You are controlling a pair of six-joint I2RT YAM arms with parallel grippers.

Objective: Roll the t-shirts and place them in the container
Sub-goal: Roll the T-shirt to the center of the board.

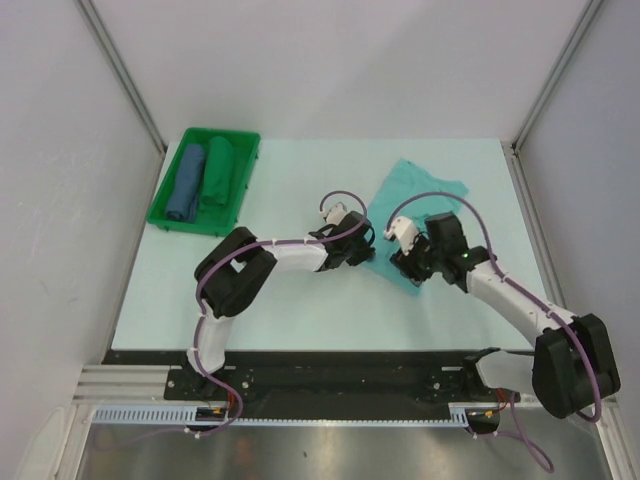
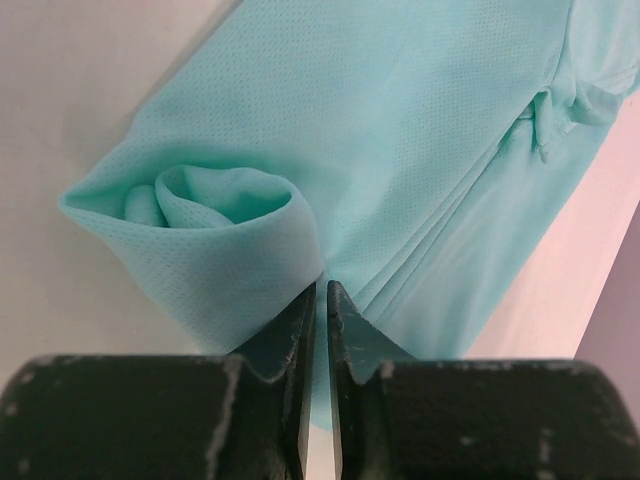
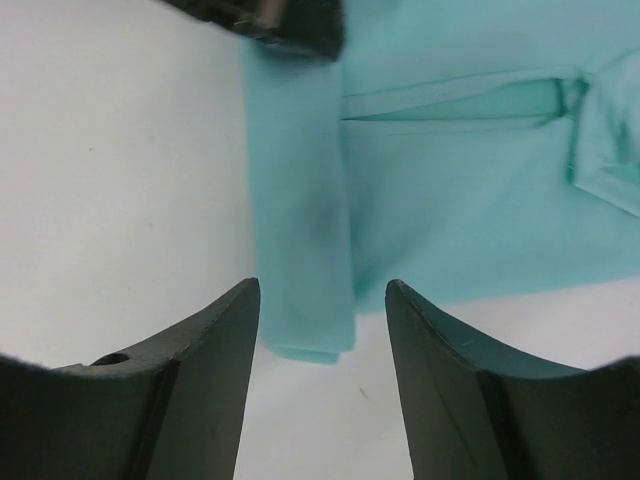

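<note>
While the left arm (image 1: 240,272) and right arm (image 1: 512,302) both bend inward over the bench (image 1: 280,300), the left hand (image 2: 321,287) is pinched nearly closed on the mint t-shirt (image 1: 415,192) at its rolled near edge. The right hand (image 3: 322,290) gapes wide, gripping nothing, straddling that roll's end. Roll runs diagonally left to near-right; shirt body stretches away far-right.
</note>
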